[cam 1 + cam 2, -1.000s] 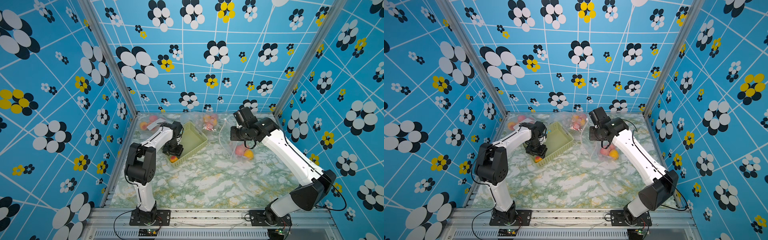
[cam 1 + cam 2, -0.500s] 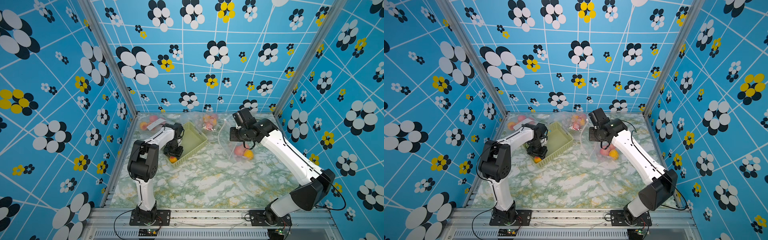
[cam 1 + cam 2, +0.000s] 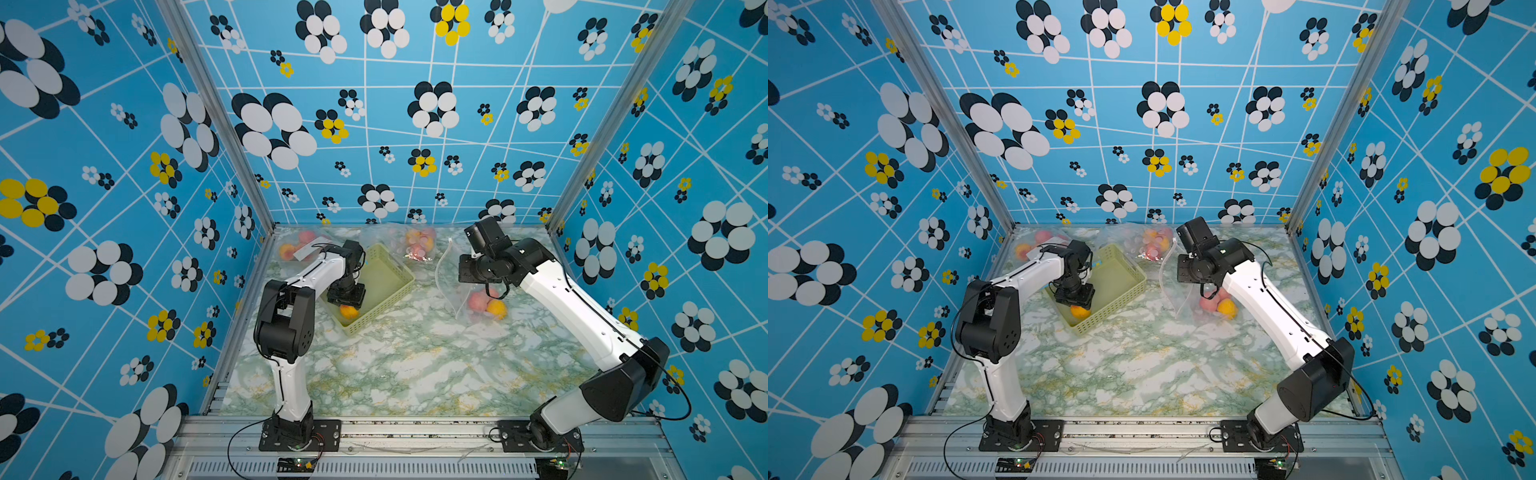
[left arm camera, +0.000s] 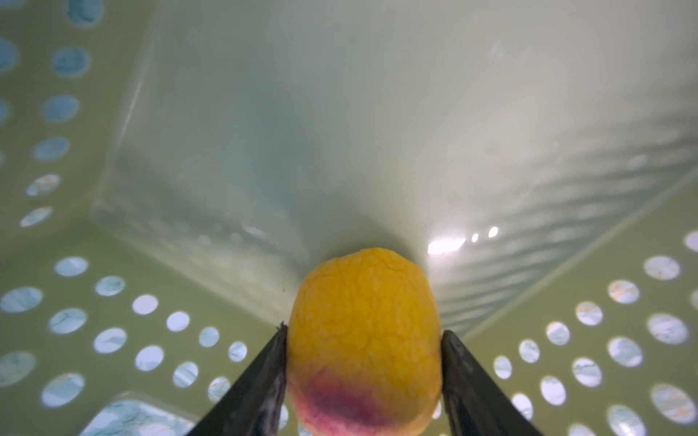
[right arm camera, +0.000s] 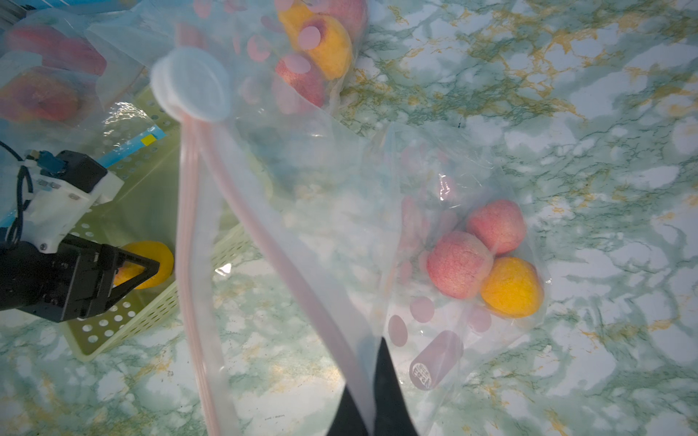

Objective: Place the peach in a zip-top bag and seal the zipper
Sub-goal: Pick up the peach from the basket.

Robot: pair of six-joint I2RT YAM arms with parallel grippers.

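Observation:
A yellow-orange peach (image 4: 364, 339) with a red patch lies in the near corner of the pale green basket (image 3: 399, 270). My left gripper (image 4: 364, 336) reaches down into the basket, and its two dark fingers press against both sides of the peach (image 3: 348, 311). My right gripper (image 5: 372, 347) is shut on the rim of the clear zip-top bag (image 5: 340, 188) and holds that edge up off the table, so the mouth gapes towards the basket. Three peaches (image 5: 487, 260) lie in the bag's bottom. In both top views the bag (image 3: 1173, 286) hangs below the right wrist.
Two more clear bags holding peaches lie at the back of the marble table, one in the middle (image 3: 417, 245) and one in the left corner (image 3: 297, 247). The basket (image 3: 1129, 266) sits at an angle, left of the held bag. Blue patterned walls enclose three sides.
The left arm has shifted slightly over the basket while its gripper stays at the peach. The right arm holds the bag's rim as before.

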